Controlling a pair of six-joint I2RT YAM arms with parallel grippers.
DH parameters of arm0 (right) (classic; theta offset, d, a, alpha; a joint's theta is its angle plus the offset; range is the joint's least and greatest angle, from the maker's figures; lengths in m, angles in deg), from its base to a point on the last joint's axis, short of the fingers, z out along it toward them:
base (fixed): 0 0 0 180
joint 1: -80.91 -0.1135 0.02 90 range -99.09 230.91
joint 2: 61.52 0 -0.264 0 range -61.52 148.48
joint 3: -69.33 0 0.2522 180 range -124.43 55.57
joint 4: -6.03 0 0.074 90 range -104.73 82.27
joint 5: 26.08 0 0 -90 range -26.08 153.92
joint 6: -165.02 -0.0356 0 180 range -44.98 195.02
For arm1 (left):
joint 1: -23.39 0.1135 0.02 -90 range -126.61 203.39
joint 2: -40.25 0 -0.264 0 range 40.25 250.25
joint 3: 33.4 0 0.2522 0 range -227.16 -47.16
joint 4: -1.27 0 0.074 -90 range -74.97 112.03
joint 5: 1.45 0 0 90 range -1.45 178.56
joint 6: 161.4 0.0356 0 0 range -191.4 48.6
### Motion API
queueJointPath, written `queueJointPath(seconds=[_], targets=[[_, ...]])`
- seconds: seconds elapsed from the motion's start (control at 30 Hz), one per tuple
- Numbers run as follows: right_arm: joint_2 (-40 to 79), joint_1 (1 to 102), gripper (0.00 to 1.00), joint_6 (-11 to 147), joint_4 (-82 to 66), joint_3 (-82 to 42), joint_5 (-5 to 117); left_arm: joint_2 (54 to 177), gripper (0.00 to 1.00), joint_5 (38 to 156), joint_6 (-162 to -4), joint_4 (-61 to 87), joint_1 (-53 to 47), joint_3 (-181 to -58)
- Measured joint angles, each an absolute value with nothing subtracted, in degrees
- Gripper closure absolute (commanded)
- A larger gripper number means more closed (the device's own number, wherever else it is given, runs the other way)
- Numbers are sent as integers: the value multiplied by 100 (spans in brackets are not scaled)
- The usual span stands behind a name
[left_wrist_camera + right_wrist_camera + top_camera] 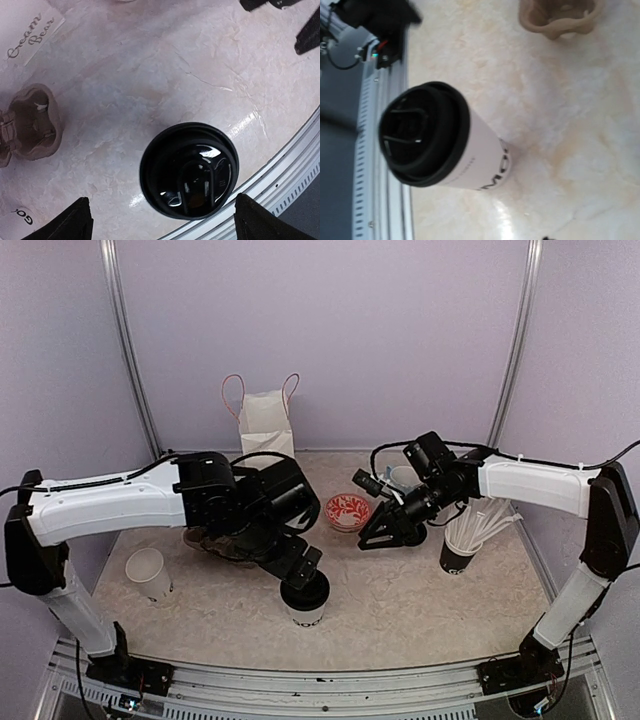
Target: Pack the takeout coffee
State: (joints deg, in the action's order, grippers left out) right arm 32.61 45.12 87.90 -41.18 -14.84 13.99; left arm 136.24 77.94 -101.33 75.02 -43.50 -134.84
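Observation:
One takeout coffee cup (305,600), white with a black lid, stands upright near the table's front edge. It also shows from above in the left wrist view (189,170) and from the side in the right wrist view (440,140). My left gripper (299,572) hovers right over it, open, with one finger (75,222) on each side of the lid and not touching it. A second white cup (148,573) stands at the left with no lid on it. My right gripper (388,536) is open and empty, above the table right of centre.
A white paper bag (266,423) with handles stands at the back. A brown cup carrier (212,540) lies under my left arm. A red patterned bowl (347,510), a light blue mug (405,478) and a dark cup of white straws (462,545) are at the right.

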Motion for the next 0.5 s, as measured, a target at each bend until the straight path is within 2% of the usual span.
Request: queueJointPath(seconds=[0.13, 0.37, 0.5], targets=[[3458, 4448, 51, 8729, -4127, -1478, 1106, 12564, 18, 7906, -10625, 6499, -4024, -12343], [4015, 4149, 52, 8626, -4166, -1524, 758, 11141, 38, 8470, -11534, 4617, -3544, -10199], [4214, 4083, 53, 8585, -4227, -1662, 627, 10837, 42, 8638, -11919, 4090, -3434, -9666]])
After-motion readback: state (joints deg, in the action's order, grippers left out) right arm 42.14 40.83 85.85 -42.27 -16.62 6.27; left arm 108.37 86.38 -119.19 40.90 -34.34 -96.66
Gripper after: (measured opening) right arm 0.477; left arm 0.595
